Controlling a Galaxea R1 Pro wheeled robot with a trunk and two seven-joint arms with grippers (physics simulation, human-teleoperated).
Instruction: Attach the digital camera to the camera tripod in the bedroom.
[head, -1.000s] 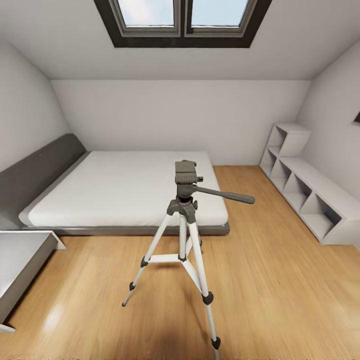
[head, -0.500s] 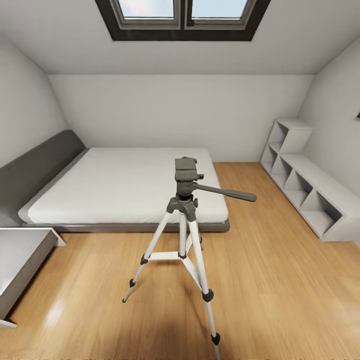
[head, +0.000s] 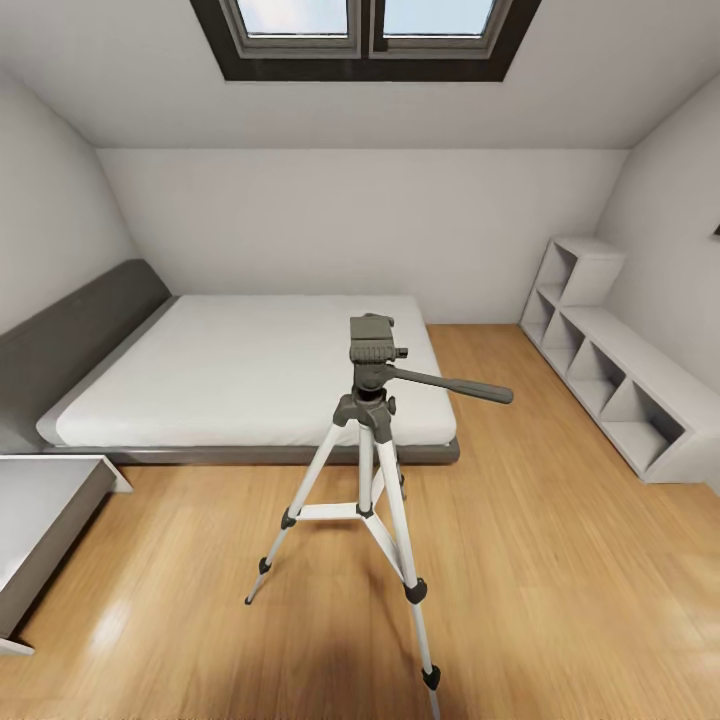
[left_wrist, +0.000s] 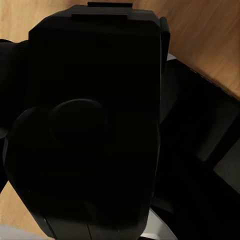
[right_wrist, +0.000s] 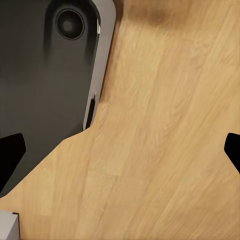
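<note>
Facing camera tripod (head: 366, 440); left gripper (left_wrist: 95, 130) clasps digital camera (left_wrist: 95, 75), right gripper (right_wrist: 120, 150) spread empty. Risk: bumping a leg topples it

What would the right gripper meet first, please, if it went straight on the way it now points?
Most likely the bare wood floor: its open fingers frame only planks ahead, though how far off is unclear.

An attic bedroom in a home.
A low grey bed (head: 240, 385) sits beyond the camera tripod (head: 372, 470), under a sloped ceiling with a dark-framed skylight (head: 365, 40); white cube shelves (head: 615, 370) line the wall.
</note>
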